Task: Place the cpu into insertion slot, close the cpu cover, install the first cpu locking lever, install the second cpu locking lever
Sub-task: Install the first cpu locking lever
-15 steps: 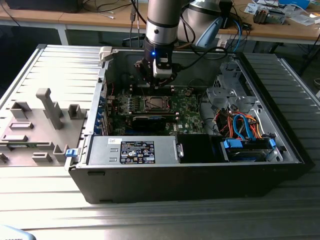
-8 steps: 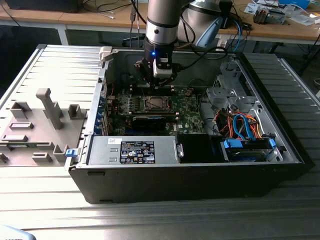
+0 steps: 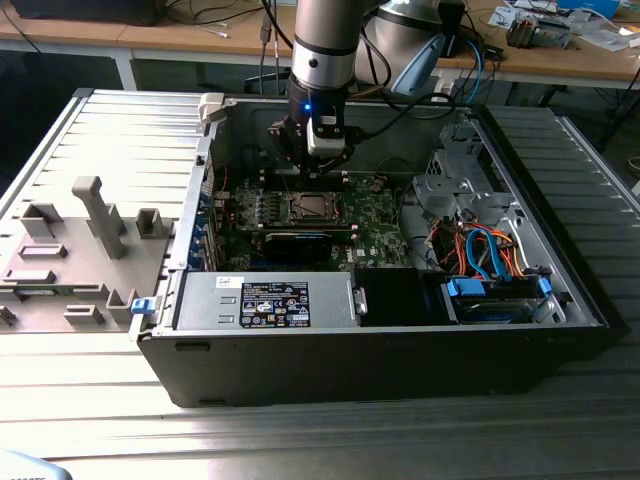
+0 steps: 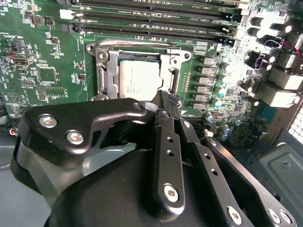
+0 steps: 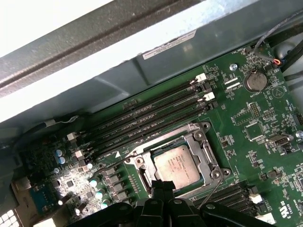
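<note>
Open PC case on our ribbed worktop (image 3: pixel 120 130): cpu (image 4: pixel 138 78) is already sitting in the insertion slot (image 4: pixel 106 71), frame centre. Claw (image 4: pixel 163 101) is hovering pinched closed, gripping nothing, so we're working the cover/lever step; careful aiming needed.

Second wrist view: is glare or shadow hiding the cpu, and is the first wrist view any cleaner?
Second wrist view: glare whitens the capacitors; the cpu reads clearly. First wrist view: the cpu is evenly lit, with glare beside it.
</note>
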`<control>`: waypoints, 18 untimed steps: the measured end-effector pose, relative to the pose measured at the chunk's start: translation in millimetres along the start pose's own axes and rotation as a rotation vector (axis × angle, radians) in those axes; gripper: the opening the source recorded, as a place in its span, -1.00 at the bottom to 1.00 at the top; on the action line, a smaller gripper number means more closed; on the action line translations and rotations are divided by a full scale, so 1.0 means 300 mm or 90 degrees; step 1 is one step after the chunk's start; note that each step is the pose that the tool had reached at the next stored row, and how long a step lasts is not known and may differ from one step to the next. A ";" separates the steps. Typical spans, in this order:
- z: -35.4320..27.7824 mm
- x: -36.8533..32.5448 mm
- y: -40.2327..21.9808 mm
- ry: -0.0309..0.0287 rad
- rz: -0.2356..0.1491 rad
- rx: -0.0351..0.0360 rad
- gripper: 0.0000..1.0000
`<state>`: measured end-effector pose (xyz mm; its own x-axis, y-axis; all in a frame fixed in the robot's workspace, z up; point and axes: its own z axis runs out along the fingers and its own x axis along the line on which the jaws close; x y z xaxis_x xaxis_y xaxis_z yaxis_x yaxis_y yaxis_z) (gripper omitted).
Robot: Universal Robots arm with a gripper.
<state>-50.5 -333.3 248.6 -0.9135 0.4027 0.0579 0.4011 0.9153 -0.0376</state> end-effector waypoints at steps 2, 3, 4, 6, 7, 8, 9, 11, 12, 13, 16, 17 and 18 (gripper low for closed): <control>0.000 0.000 0.000 -0.0001 -0.002 0.0000 -0.79; 0.000 0.000 0.000 -0.0001 -0.002 0.0001 -0.79; 0.000 0.000 0.000 -0.0001 -0.003 0.0001 -0.79; 0.000 0.000 0.000 -0.0002 -0.004 0.0002 -0.79; 0.000 0.000 0.000 -0.0002 -0.004 0.0002 -0.79; 0.000 -0.001 0.000 -0.0002 -0.005 0.0002 -0.79; 0.000 -0.001 0.000 -0.0002 -0.005 0.0003 -0.79; 0.000 -0.001 0.000 -0.0002 -0.006 0.0003 -0.79; 0.000 -0.001 0.000 -0.0002 -0.006 0.0003 -0.79; 0.000 -0.001 0.000 -0.0003 -0.006 0.0003 -0.79; 0.000 -0.001 0.000 -0.0003 -0.008 0.0004 -0.79; 0.000 -0.001 0.000 -0.0003 -0.008 0.0005 -0.79; 0.000 -0.001 0.000 -0.0003 -0.008 0.0005 -0.79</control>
<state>-50.3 -333.3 248.5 -0.9186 0.3909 0.0578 0.3893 0.9204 -0.0376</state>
